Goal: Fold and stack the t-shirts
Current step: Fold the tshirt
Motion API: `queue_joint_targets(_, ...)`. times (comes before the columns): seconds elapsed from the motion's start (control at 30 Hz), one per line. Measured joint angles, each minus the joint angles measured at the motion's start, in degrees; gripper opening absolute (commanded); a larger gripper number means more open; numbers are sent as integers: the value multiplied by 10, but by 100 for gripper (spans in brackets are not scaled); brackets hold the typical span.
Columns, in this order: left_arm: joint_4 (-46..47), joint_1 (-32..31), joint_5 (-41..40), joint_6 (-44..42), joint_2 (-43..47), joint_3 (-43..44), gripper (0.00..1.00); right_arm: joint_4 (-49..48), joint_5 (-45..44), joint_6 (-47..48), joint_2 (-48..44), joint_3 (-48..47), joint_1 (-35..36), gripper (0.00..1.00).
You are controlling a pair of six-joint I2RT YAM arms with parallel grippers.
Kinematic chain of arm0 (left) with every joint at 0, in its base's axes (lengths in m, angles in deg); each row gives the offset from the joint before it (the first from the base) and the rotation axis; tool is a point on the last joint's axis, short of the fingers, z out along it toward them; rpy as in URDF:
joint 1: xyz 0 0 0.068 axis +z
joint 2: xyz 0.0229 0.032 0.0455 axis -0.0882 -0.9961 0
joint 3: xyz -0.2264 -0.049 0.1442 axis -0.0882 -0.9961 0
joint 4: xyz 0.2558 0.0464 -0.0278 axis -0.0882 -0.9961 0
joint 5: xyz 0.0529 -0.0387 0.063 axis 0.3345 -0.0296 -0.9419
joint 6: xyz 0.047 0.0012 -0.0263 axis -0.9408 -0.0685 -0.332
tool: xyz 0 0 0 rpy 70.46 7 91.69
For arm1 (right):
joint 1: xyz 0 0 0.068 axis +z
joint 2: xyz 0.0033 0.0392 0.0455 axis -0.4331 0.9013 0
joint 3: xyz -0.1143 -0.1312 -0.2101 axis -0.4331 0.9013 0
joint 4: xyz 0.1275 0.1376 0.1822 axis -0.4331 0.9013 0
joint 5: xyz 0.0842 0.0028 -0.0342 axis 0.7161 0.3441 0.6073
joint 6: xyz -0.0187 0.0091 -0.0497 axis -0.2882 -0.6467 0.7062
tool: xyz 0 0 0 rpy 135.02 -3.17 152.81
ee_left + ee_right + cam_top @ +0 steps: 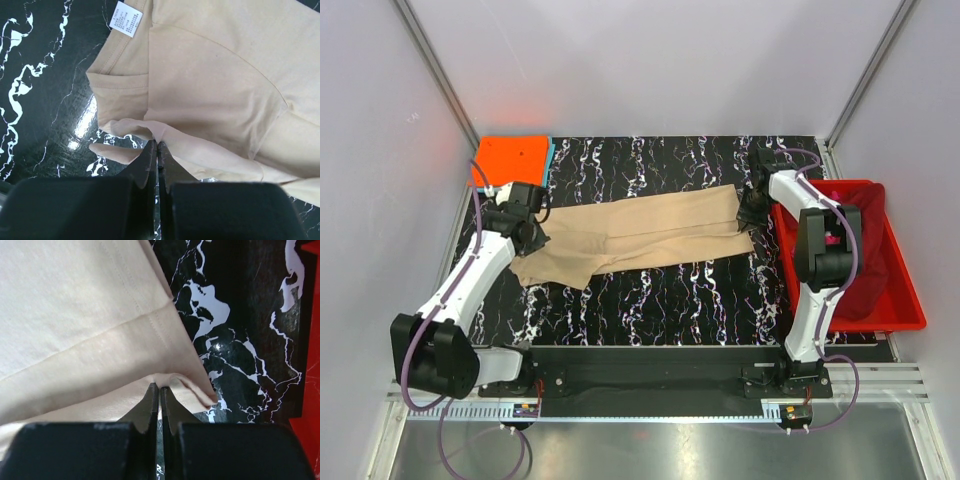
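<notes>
**Left claw** (157, 146): jaws pressed together on a thin fold of the tan t-shirt (215, 75), just below the collar (112, 55) and its white label (126, 19). Gripped at the very edge, probably so the neck end can be lifted or dragged without bunching the body cloth.

**Right claw** (160, 388): likewise closed, tips nipping the doubled corner of the hem (125, 340) at the opposite end. Held low, close to the surface (660, 290), with black marbled top showing just beside the corner.

**Between the claws, from above:** drawn out as a long narrow band across the middle of the surface, slightly slanted, collar end toward the left arm and hem end toward the right. Pinched at both ends, apparently to keep the band flat and straight. One loose flap spills toward the near edge at the left end. Judged to be folded lengthwise already, with the crosswise fold not yet made.

**Far left corner:** orange t-shirt (512, 160), folded flat, with a sliver of a light blue t-shirt (551, 158) showing along its right edge. Likely the stack that receives the finished tee, set within reach of the left arm.

**Right side:** red bin (895, 325) just beside the right arm, holding a crumpled maroon t-shirt (868, 265). Probably the supply of unfolded garments.
</notes>
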Motion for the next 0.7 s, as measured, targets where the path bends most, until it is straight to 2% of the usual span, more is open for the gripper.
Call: queue_joint_targets(0.7, 23, 33, 21, -25, -59, 17, 0, 9, 0, 0, 38, -31, -10, 0)
